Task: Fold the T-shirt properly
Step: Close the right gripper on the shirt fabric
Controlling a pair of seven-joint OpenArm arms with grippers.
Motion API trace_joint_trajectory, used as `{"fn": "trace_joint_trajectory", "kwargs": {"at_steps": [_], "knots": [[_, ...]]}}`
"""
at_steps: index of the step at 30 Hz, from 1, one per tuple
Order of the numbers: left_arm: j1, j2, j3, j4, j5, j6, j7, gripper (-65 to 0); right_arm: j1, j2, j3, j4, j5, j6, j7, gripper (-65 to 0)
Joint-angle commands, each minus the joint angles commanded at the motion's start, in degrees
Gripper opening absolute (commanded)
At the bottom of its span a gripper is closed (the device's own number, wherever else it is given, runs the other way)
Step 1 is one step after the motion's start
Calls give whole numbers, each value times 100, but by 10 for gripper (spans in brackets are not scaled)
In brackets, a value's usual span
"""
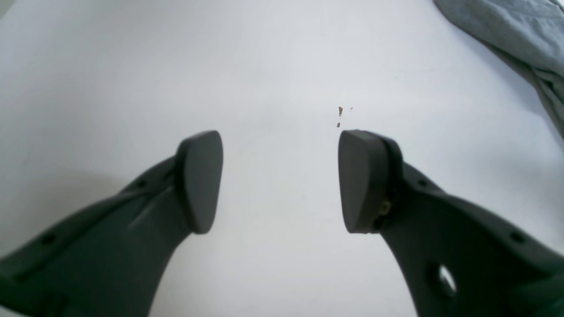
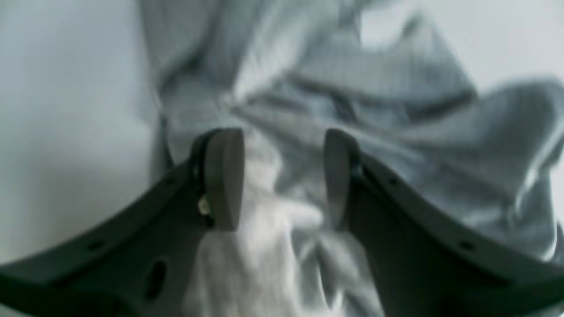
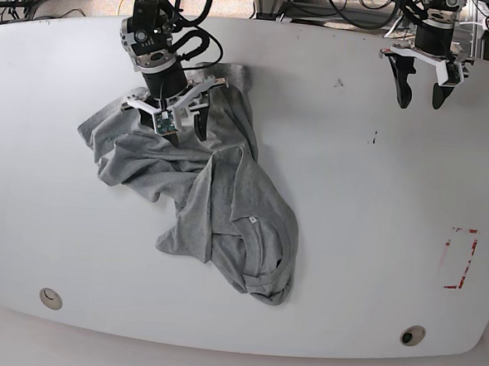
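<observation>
On the table, toward the right arm's side, lies the shirt, rumpled and unfolded. The right gripper is wide apart over its upper part, pads empty; the left gripper is also wide, over bare table well apart from the cloth.

The step in hand looks like spreading the shirt before any fold. It seems best to pinch one clear edge, just a layer or two, bring the left gripper over for a second edge, then lift and draw apart gently; a deep grab would bunch it.

The white tag sits toward the base view's lower end, so the neck probably points there. The heap's long axis runs slantwise, upper left to lower right.
</observation>
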Motion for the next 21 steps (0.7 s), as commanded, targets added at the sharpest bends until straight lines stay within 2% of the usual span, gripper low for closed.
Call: {"fn": "trace_joint_trajectory", "kwargs": {"at_steps": [3, 9, 13, 15, 21], "knots": [[-37, 3, -24, -27, -5, 9, -7, -265, 402, 34, -455, -42, -80, -41, -235, -364], [-61, 1, -43, -33, -1, 4, -10, -264, 778, 32, -782, -260, -88, -58, -428, -353], [-78, -4, -52, -24, -5, 6, -2, -262, 1078, 32, -967, -457, -90, -63, -597, -332], [-100, -17, -22, -12, 1, 20, -6, -265, 1380, 26, -1237, -604, -53, -5, -792, -299], [-87, -11, -38, -21, -8, 16, 1, -266, 1550, 31, -1337, -837, -69, -11, -829, -289]]}}
